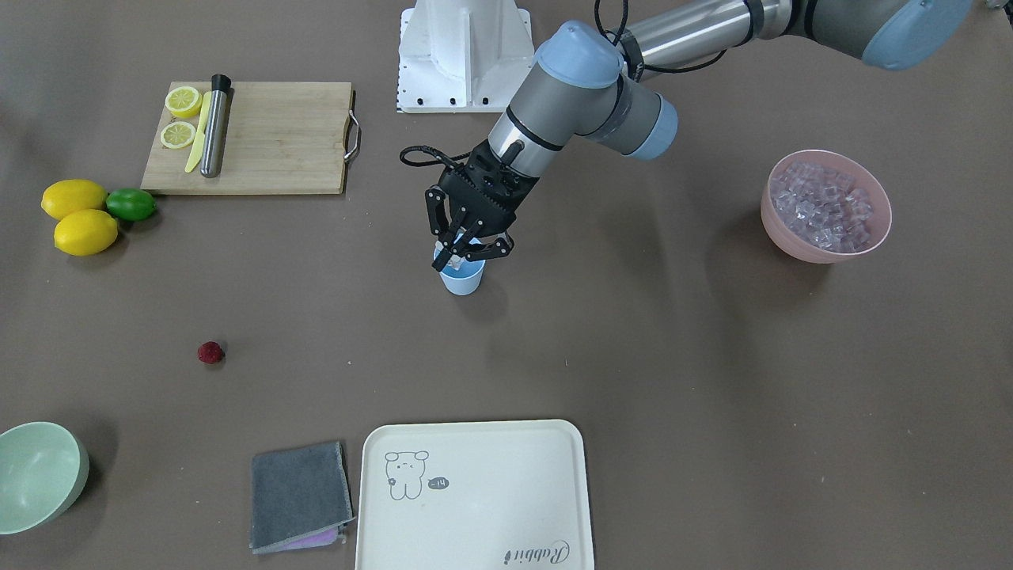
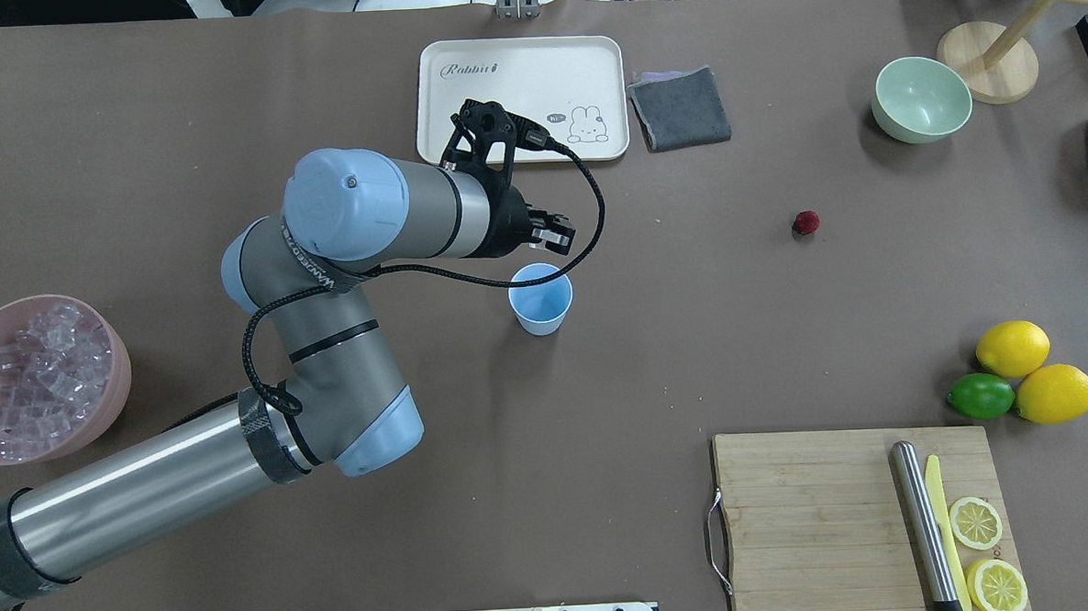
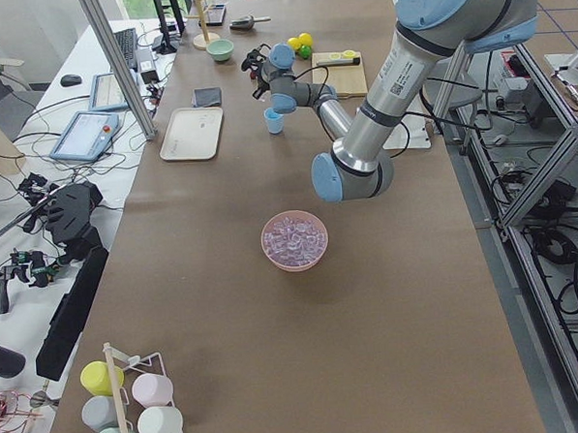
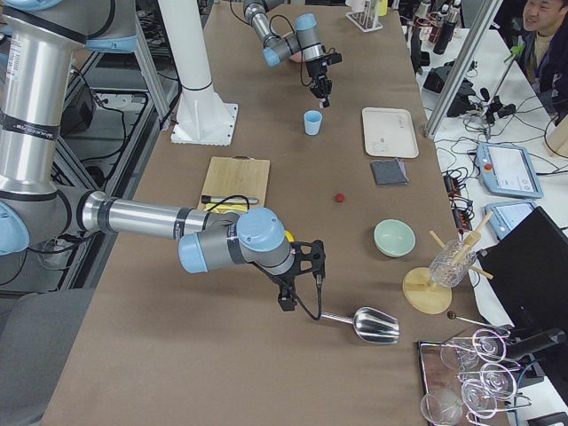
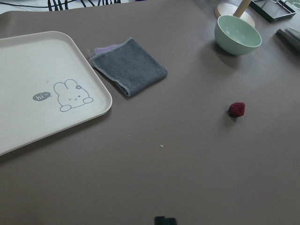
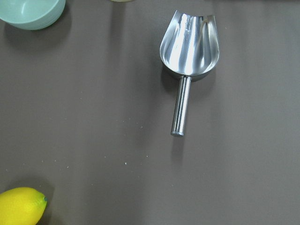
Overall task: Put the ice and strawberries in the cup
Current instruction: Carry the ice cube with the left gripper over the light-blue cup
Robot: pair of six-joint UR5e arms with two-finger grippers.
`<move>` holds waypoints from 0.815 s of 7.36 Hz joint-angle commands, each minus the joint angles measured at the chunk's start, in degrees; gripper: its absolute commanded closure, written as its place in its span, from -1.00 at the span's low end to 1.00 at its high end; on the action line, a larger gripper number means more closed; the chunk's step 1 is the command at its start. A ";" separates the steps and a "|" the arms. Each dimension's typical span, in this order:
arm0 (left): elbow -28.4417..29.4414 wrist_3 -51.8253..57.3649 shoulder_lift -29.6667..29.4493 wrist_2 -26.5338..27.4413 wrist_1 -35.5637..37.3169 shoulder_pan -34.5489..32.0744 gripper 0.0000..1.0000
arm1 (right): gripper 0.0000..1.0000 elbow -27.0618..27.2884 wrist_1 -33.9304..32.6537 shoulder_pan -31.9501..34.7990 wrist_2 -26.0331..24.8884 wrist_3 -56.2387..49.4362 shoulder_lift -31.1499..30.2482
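Brown table (image 1: 673, 356), lab benches and monitors at its ends; cup (image 1: 463, 279) upright near the middle, between the robot base and the tray (image 1: 475, 475); inside looks bare blue from overhead.

Left gripper (image 1: 460, 252) tilted just above the cup's rim, on its tray side; fingers shut, with at most something thin between them; the grip is partly hidden.

Ice (image 1: 823, 207) heaped in pink bowl (image 1: 791, 245), well apart on the robot's left.

Strawberry (image 1: 210, 352) alone on bare table, well apart from the cup on the robot's right, nearer the tray side.

Right gripper (image 4: 288, 297) low over the table at the far right end, near a steel scoop (image 6: 190, 47) lying flat; apart or together, cannot tell.

Grey cloth (image 1: 299, 495) just beside the tray; green bowl (image 1: 39, 475) at the corner beyond it; board (image 1: 277, 138) with lemon halves, a knife and a steel rod; two lemons and a lime touching, beside the board.
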 commanded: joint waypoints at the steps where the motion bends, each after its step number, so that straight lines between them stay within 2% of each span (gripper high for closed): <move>1: 0.98 -0.08 0.04 1.11 -0.35 0.75 1.00 | -1.00 -0.96 0.27 0.00 -0.12 -0.06 0.07; 6: 0.28 -0.17 2.24 1.20 -1.84 3.04 1.00 | -1.00 -1.76 0.36 0.00 -0.12 0.03 0.15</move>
